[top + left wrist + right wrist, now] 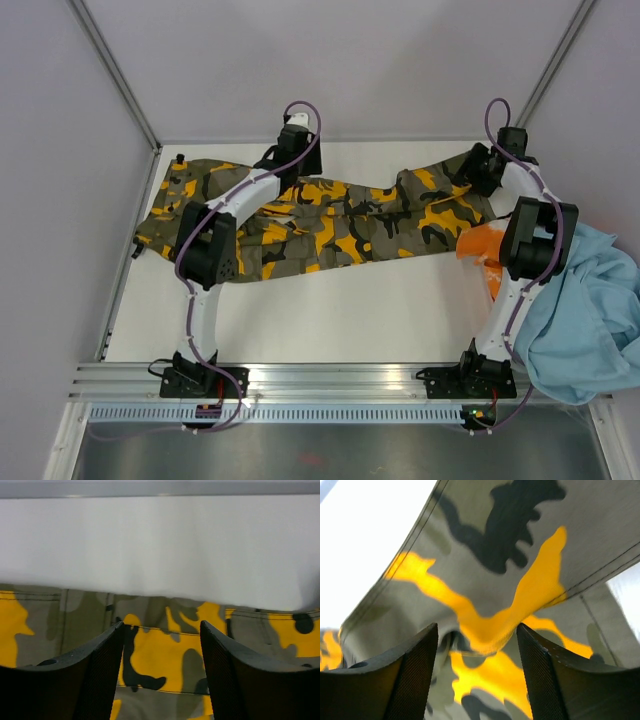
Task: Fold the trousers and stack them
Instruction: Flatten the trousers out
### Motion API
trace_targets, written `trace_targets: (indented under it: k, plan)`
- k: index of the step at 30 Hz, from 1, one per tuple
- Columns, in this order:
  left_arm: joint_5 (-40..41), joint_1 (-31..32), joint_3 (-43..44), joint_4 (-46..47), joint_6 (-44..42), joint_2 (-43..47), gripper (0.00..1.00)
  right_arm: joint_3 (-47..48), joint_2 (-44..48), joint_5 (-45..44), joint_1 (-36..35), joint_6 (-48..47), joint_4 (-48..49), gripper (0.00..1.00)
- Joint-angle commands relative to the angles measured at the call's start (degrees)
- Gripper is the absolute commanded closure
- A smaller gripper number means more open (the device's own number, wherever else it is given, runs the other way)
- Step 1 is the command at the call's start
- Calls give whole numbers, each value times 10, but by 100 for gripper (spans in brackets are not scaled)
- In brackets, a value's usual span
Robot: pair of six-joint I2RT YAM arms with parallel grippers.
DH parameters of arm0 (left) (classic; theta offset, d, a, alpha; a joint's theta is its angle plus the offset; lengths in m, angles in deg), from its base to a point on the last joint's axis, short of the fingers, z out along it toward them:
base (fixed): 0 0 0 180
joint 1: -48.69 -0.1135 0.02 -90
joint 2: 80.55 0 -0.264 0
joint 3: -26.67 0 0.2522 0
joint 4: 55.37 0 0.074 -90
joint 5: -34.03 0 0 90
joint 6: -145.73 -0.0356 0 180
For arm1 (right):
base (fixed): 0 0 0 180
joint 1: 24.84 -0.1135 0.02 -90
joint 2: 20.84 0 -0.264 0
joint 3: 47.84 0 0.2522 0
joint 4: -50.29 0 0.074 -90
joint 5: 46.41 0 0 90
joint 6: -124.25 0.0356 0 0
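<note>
White table (grey walls) bears trousers.

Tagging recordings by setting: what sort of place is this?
Probably a lab test cell, not a home: a white table enclosed by plain grey panels, with a metal rail along its near edge carrying the left arm and right arm.

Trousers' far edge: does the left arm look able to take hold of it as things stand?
Probably yes. The left claw hangs open right over the far edge of the trousers, with nothing between its fingers and the cloth. Bare table lies just beyond.
</note>
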Motion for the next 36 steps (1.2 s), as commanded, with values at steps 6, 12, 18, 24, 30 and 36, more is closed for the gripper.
trace_targets:
  k: [6,12,18,24,30,36]
  plan:
    - [-6,-7,111,-123,-37,-113,35,61,49,78,-20,-51,-79,28]
    - [-15,-13,129,-147,-3,-151,41,61,57,70,-72,-60,-75,28]
    - [-94,-74,124,-155,89,-175,68,74,20,73,-137,-61,-49,28]
    - [-116,-118,127,-152,137,-175,83,155,-57,26,-206,-54,-49,28]
    - [-113,-138,155,-148,139,-177,88,306,-167,-80,-230,-77,-155,30]
    - [-103,-168,172,-148,158,-200,89,286,-162,-129,-232,-88,-148,31]
